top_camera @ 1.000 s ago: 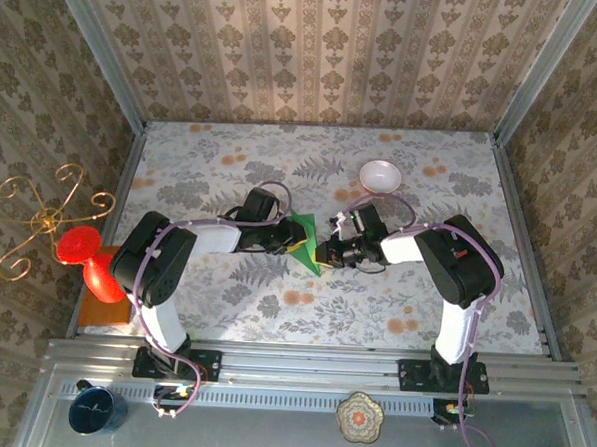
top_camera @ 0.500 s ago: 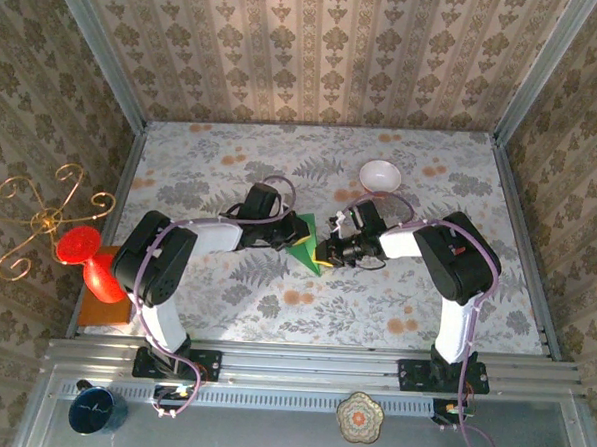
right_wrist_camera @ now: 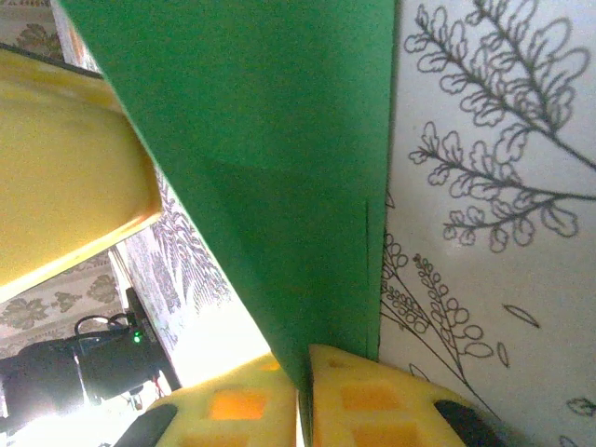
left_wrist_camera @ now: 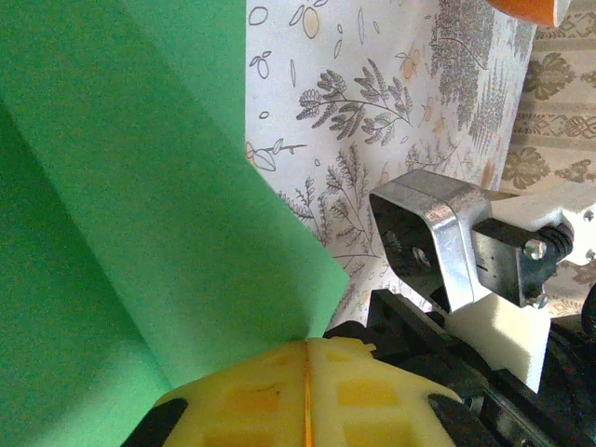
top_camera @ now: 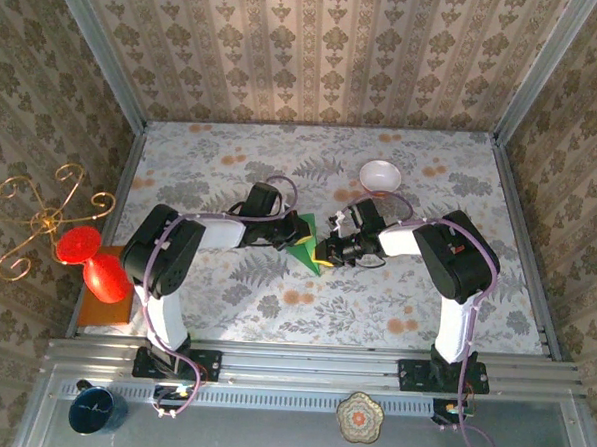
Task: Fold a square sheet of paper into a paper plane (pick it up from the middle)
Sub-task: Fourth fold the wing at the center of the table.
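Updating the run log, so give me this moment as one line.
left hand: shut on paper | right hand: shut on paper | paper: creased, pinched by both hands

The table point(top_camera: 425, 300) is covered edge to edge by a pale cloth printed with grey ferns and orange flowers. 1 white bowl point(top_camera: 380, 174) stands on it at the far side, a little right of centre. The folded green paper point(top_camera: 303, 246) is at the middle; whether it rests on the cloth cannot be told. At the near-left edge lies 1 orange board point(top_camera: 99, 313), with a red vase-like piece point(top_camera: 91, 263) on it.
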